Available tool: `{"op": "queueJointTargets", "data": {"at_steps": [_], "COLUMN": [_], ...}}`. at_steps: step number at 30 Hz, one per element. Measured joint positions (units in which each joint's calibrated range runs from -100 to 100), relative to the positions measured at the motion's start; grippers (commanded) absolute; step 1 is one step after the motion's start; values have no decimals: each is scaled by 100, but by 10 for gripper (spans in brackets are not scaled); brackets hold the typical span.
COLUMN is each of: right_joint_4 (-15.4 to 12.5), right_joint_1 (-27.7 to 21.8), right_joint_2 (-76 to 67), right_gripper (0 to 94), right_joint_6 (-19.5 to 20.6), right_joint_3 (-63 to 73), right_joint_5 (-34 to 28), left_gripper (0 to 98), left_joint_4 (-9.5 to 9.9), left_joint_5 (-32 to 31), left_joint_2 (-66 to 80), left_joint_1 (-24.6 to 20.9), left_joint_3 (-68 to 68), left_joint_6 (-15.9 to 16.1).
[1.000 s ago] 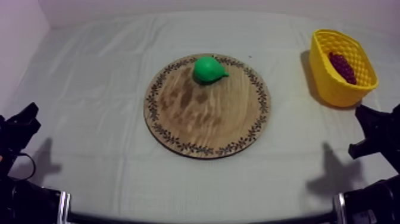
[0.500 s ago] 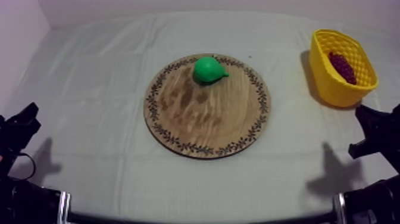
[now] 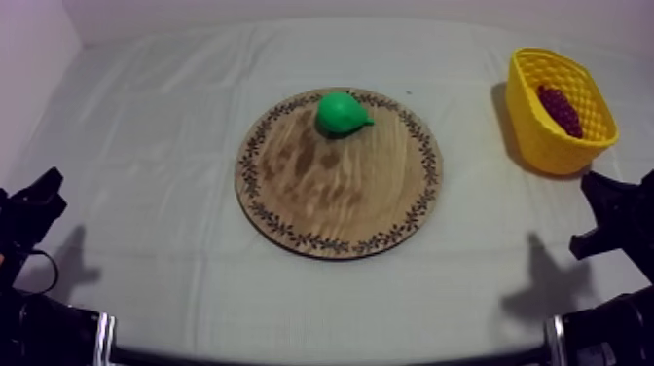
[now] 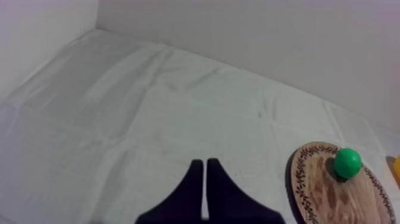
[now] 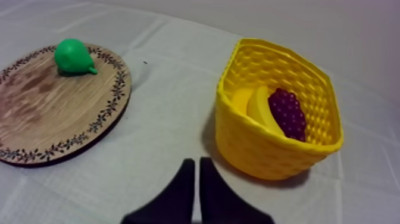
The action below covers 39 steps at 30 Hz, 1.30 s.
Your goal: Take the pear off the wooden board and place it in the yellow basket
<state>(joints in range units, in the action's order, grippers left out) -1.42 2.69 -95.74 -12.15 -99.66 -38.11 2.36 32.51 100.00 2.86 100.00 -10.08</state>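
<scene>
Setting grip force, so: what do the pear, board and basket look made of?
The pear is probably plastic or foam: its green skin is smooth and even. The board looks like matt wood, with brown grain and a dark rim pattern. The basket is likely moulded plastic, with uniform yellow lattice walls.

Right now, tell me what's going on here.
Nothing is being handled yet. The pear lies on the board, near its far rim. The left gripper and right gripper hang well above the table at their own sides, fingers shut on nothing. The basket stands on the right, nearest the right gripper, holding grapes and what looks like a banana. The pick has not begun.
</scene>
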Motion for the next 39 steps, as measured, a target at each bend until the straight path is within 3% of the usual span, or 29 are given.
{"op": "queueJointTargets", "data": {"at_steps": [18,26,39], "right_joint_4": [-94,-307,-377], "right_joint_1": [146,270,531], "right_joint_2": [634,1897,4349], "right_gripper": [4,4,4], "right_joint_6": [-402,-628,-1012], "right_joint_3": [806,2231,4954], "right_joint_5": [164,-181,-948], "left_gripper": [1,1,1], "left_joint_4": [0,0,0], "left_joint_5": [0,0,0], "left_joint_2": [0,0,0], "left_joint_1": [0,0,0], "left_joint_3": [0,0,0], "left_joint_6": [0,0,0]}}
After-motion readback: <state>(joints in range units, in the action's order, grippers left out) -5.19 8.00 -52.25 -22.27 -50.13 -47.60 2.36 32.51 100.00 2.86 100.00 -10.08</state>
